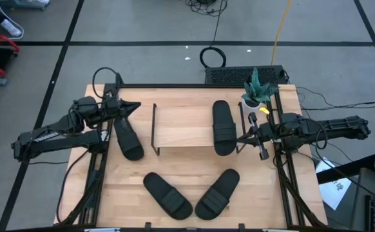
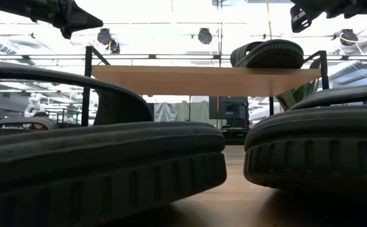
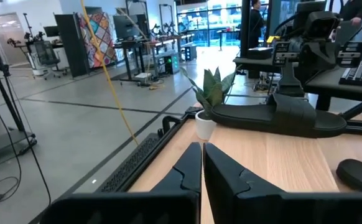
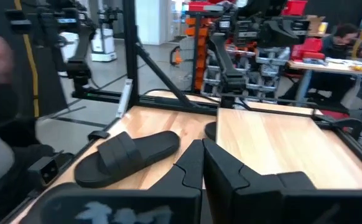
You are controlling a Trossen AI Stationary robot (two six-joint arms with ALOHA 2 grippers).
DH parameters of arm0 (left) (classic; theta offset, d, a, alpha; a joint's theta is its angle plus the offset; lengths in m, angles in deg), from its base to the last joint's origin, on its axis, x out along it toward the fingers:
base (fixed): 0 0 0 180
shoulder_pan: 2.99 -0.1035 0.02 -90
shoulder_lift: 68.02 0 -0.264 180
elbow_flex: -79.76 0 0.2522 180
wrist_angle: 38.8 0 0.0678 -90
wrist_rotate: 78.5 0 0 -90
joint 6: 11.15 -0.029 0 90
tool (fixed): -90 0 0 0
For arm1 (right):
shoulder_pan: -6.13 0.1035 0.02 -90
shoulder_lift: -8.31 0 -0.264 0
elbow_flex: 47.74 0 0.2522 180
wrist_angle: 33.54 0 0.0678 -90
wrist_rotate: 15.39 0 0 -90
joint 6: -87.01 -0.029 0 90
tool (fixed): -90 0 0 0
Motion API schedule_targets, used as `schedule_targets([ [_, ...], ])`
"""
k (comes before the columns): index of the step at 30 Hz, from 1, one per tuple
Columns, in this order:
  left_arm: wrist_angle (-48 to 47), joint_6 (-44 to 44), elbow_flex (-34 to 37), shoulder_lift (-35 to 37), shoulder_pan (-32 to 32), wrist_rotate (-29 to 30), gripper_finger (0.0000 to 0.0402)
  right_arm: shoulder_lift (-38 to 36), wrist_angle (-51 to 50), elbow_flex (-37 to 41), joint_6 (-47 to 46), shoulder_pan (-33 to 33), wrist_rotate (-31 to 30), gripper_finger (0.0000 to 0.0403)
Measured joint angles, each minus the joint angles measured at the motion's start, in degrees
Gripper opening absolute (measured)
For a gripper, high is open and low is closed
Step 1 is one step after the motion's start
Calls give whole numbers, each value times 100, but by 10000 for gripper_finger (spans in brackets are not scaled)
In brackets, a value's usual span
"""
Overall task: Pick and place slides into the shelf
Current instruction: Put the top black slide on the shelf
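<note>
I am holding both arms off the surface [image 1: 174, 161] — one slide [image 1: 223, 127] is already lying on the shelf [image 1: 181, 127] at mid-frame right. The left gripper [image 1: 134, 106], jaws pressed together, is hovering at upper left, just above the nearest loose slide [image 1: 127, 137], whose long axis is running down-frame and slightly right. The right gripper [image 1: 242, 138], jaws also pressed together, is waiting beside the shelf's right end. Two more slides [image 1: 191, 193] are lying at lower centre.

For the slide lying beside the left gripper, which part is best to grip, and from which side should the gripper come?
Probably the long edges of the slide, coming from above with the left gripper. It lies flat on the table, strap up, so the narrow sole fits between the fingers. It lies angled, so the wrist would need turning to match.
</note>
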Motion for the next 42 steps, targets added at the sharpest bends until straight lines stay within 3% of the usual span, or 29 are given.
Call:
schedule_targets([
  [5,2,0,2,0,0,2,2,17,-1,0,-8,0,-193,0],
  [16,7,-2,1,0,-1,2,26,113,-3,0,307,0,-187,0],
  [26,7,22,1,0,0,2,3,178,-5,0,641,-2,-192,0],
  [39,385,1344,2,0,9,-197,22,184,-49,-2,779,-2,-196,0],
  [42,351,1200,-3,0,9,-193,14,187,-47,-2,861,-1,-200,0],
])
